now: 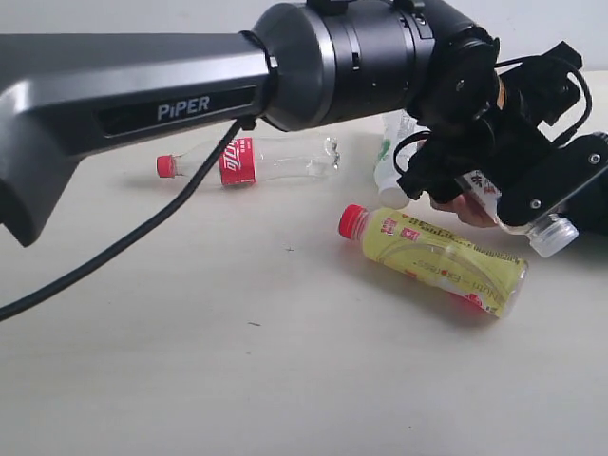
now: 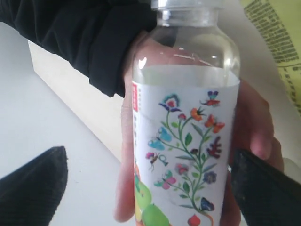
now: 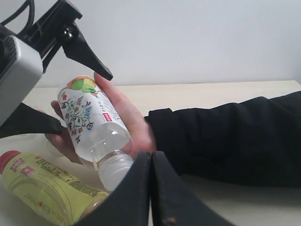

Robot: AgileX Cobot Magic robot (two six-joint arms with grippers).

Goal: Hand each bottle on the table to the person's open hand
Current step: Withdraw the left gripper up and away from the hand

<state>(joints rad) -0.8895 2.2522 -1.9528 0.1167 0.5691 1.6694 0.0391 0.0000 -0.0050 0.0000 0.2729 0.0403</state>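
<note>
The white floral-labelled bottle (image 2: 188,141) lies in the person's open hand (image 3: 129,120), whose fingers curl round it. My left gripper (image 2: 148,160) is open around the bottle, one finger well clear of it and the other close beside it. In the exterior view this gripper (image 1: 494,185) is at the right, with the floral bottle's white cap (image 1: 554,235) sticking out below it. The yellow bottle (image 1: 432,256) lies on the table (image 1: 190,332) just in front. The red-label bottle (image 1: 252,160) and the white-green label bottle (image 1: 391,157) lie farther back. My right gripper (image 3: 151,162) is shut and empty.
The person's black sleeve (image 3: 225,136) stretches across the table behind my right gripper. My left arm's thick black link (image 1: 142,85) and its cable (image 1: 114,247) cross the exterior view's upper left. A pale wall (image 3: 188,37) stands behind the table.
</note>
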